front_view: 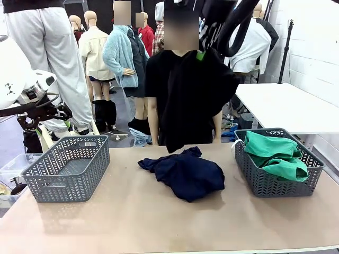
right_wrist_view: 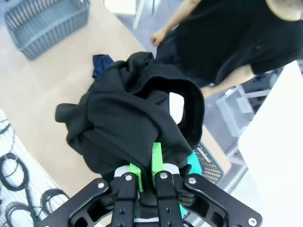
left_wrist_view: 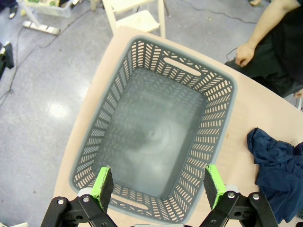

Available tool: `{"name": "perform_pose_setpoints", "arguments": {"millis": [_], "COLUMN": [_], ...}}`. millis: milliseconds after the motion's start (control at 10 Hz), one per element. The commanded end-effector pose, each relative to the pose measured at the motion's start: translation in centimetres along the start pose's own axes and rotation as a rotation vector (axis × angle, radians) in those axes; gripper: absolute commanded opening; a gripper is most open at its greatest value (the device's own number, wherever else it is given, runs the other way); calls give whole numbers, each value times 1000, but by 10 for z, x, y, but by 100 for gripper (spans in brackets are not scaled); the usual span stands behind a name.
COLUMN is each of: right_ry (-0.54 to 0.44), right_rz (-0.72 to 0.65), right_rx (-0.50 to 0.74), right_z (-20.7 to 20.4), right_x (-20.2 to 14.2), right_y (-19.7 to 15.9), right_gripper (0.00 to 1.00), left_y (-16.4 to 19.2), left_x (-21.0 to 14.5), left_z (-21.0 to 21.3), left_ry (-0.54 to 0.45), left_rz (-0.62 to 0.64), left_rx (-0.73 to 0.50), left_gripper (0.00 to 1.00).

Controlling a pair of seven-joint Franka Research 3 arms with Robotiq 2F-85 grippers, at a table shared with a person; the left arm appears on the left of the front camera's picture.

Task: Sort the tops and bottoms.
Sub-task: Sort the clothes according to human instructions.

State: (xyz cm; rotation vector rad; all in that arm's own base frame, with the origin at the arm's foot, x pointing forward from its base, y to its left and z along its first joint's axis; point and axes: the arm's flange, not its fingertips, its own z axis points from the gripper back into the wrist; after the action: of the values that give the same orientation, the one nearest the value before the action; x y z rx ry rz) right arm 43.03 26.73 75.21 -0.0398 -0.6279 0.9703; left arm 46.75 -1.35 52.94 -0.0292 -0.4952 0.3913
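Overhead, above the tan table (front_view: 132,222), a black garment (front_view: 196,100) hung bunched from the right gripper (right_wrist_view: 146,165), which was clenched on a fold of it, in front of a person (front_view: 157,79). 2 grey baskets flanked a navy garment (front_view: 185,174). The left basket (front_view: 66,169) sat bare beneath the left gripper (left_wrist_view: 158,187), jaws spread wide, and the right basket (front_view: 265,186) held the teal-green bottoms (front_view: 275,153). The dangling cloth looked likely to snag a rim or slip from so narrow a pinch.
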Motion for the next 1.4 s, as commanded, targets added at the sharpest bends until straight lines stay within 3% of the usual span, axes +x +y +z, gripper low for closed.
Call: {"name": "perform_pose_setpoints", "arguments": {"millis": [0,1300], "right_ry": [19,0], "right_rz": [-27,0], "right_rx": [-23,0], "right_z": [5,0], "right_x": [7,0], "right_y": [3,0], "right_gripper": [0,0], "left_y": [0,0], "left_x": [2,2], "left_z": [2,2], "left_ry": [11,11], "left_rz": [16,16], "left_rx": [0,0], "left_gripper": [100,100]}}
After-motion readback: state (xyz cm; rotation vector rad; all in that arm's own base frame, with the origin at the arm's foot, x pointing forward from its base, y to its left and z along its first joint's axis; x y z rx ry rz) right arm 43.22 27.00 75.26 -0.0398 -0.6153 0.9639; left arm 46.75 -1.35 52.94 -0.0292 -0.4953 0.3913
